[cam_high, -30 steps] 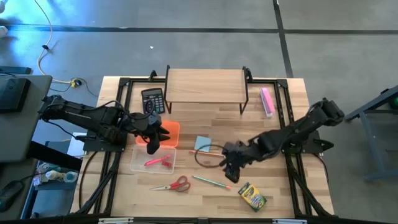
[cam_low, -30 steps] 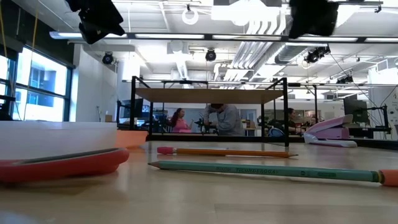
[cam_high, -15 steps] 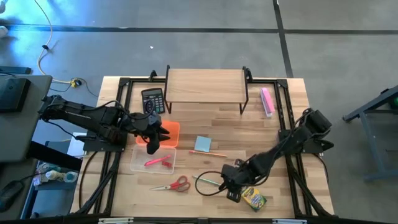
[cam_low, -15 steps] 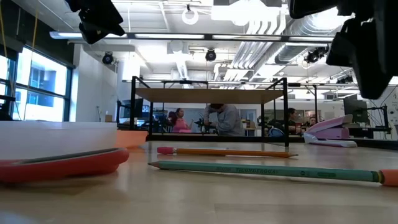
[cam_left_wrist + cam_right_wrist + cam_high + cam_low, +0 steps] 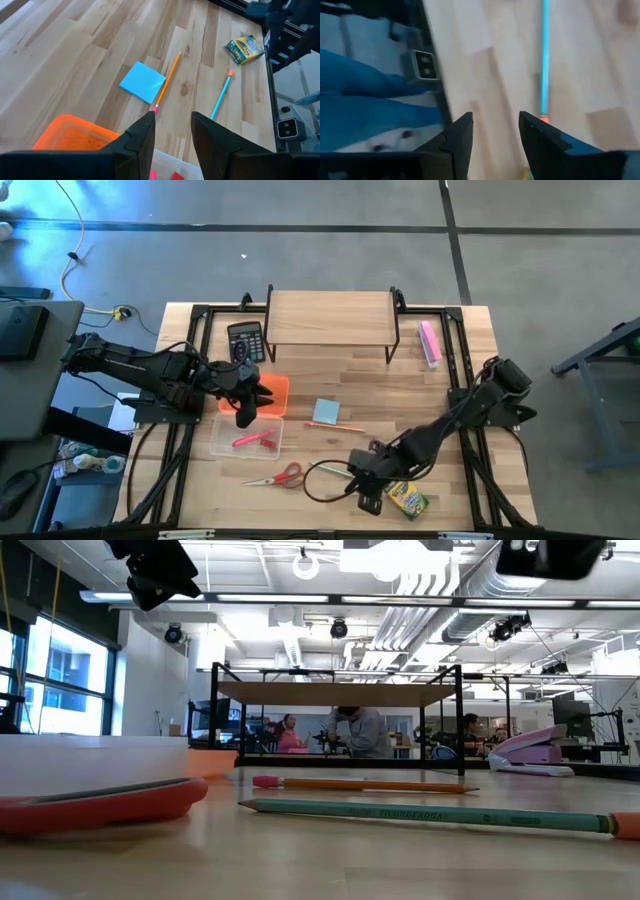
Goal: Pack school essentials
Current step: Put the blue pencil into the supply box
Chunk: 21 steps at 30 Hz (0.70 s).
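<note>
My right gripper hovers part open over the table's near part, between the green pencil and the yellow-green crayon box. In its wrist view, the green pencil's orange end lies just beyond one finger. The red-handled scissors lie flat to the left. The blue notepad and orange pencil lie mid-table. A pink pen lies in the white tray. My left gripper waits part open above the orange basket, nothing between its fingers.
An orange basket sits behind the tray. The black calculator and a wooden shelf stand at the far side, and a pink stapler lies at the far right. A black cable loops beside my right gripper.
My right gripper has moved toward the table's near edge and slightly down, from beside the orange pencil to the spot between the green pencil and the crayon box. My left arm has kept still, and nothing on the table has shifted.
</note>
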Tool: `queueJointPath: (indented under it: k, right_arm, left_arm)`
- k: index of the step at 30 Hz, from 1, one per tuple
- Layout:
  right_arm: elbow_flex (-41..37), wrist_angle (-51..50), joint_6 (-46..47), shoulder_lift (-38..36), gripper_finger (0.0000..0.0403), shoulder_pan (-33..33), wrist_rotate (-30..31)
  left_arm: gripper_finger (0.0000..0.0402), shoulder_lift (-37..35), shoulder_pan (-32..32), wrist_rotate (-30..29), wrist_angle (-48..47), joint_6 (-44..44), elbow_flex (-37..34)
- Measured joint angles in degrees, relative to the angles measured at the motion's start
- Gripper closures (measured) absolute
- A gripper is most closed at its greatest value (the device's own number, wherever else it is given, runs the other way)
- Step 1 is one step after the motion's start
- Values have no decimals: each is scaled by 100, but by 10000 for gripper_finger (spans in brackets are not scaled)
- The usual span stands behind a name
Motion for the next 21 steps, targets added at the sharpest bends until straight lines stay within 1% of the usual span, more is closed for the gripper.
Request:
queueJointPath:
  k: [3,7,15,21]
  right_arm:
    - [314,-693,-235,171,254,-2,189]
    - [378,-1010,-452,411,254,-4,302]
    - [378,-1131,-473,1120,254,72,263]
    - [378,-1002,-453,1375,254,147,247]
  left_arm:
    - [287,0,0,-4,1,1,1]
    - [287,0,0,-7,8,2,2]
    - [287,0,0,-15,2,2,2]
    - [287,0,0,-22,2,2,2]
